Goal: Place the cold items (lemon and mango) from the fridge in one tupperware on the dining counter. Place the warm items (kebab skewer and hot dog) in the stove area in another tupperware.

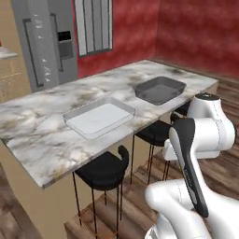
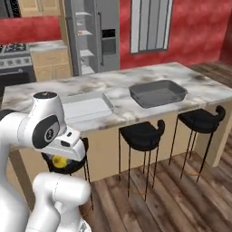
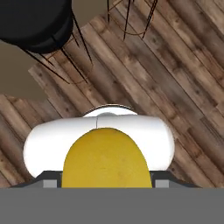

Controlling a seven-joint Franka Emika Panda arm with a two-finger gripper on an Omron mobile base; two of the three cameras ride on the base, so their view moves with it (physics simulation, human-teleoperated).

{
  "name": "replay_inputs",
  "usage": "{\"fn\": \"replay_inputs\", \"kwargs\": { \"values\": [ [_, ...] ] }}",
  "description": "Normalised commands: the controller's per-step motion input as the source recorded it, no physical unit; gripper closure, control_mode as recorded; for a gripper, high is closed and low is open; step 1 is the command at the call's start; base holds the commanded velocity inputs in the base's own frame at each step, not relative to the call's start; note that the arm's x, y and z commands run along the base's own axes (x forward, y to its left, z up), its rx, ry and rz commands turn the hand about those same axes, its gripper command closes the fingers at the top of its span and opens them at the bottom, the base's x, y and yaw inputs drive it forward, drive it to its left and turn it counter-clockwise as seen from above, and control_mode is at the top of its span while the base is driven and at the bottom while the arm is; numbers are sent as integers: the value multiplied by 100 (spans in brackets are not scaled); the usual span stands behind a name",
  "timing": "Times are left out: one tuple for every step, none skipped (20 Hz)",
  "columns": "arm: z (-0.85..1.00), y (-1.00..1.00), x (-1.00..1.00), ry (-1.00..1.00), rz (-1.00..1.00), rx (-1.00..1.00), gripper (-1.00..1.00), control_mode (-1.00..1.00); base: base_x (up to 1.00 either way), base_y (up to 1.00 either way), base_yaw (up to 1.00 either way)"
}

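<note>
You are viewing a home kitchen: fridge at upper left, stove, marble dining counter with black stools

From my seat I see the dining counter running across ahead of the arm. Two tupperware trays sit on it: the near tray to the left, the far tray to its right, apart from each other. Stools stand tucked along the counter's near side. Beyond the counter, the fridge stands against the back wall with a window to its right; the stove is left of the fridge. The lemon sits low at the hand, above the floor.
</note>
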Motion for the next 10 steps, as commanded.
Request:
{"fn": "replay_inputs", "kwargs": {
  "values": [
    [0, 0, 0, 0, 0, 0, 100, 100, 76, -79, 48],
    [0, 0, 0, 0, 0, 0, 100, 100, 86, -59, 46],
    [0, 0, 0, 0, 0, 0, 100, 100, 78, -56, 52],
    [0, 0, 0, 0, 0, 0, 100, 100, 62, -59, 58],
    [0, 0, 0, 0, 0, 0, 100, 100, 47, -54, 60],
    [0, 0, 0, 0, 0, 0, 100, 100, 39, -45, 65],
    [0, 0, 0, 0, 0, 0, 100, 100, 29, -46, 73],
    [0, 0, 0, 0, 0, 0, 100, 100, 35, -47, 75],
    [0, 0, 0, 0, 0, 0, 100, 100, 34, -56, 75],
    [0, 0, 0, 0, 0, 0, 100, 100, 27, -56, 77]
  ]
}}
